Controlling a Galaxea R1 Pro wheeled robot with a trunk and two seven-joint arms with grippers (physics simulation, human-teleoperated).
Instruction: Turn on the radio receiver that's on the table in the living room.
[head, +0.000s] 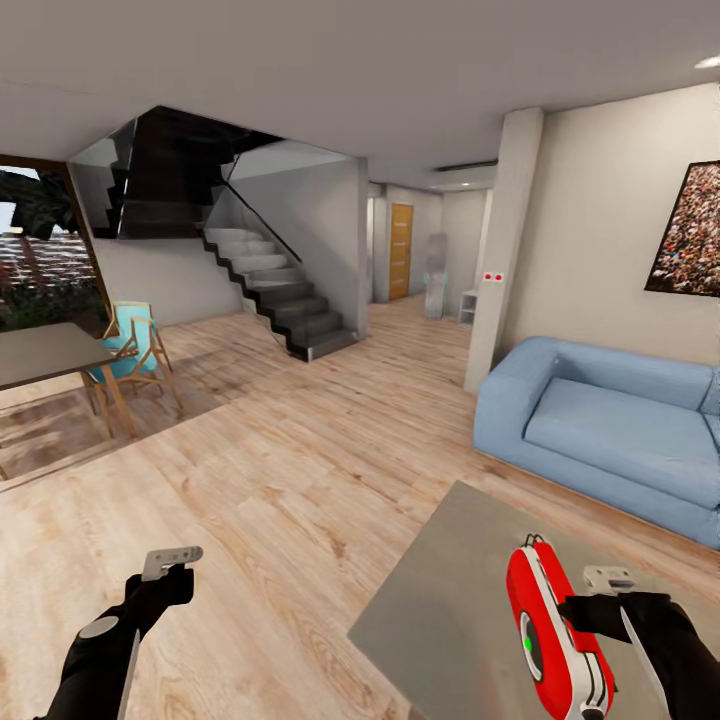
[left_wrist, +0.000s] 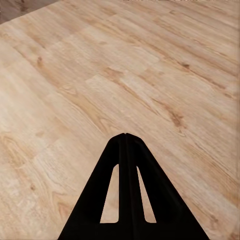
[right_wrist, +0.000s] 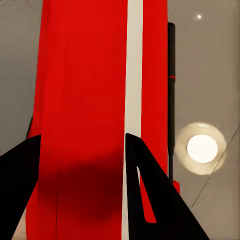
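Observation:
The red radio receiver, with its white rim band and black dial face, is held in my right gripper above the glossy grey table at the lower right. A small green light shows on its face. My right gripper is against the radio's right side. In the right wrist view the right gripper is closed on the radio, its black fingers gripping the red body between them. My left gripper hangs over the wood floor to the table's left; its fingers are pressed together with nothing between them.
A light-blue sofa stands behind the table against the beige wall, under a framed crowd picture. A pillar rises at the sofa's left end. A dark dining table and chair are far left, stairs beyond.

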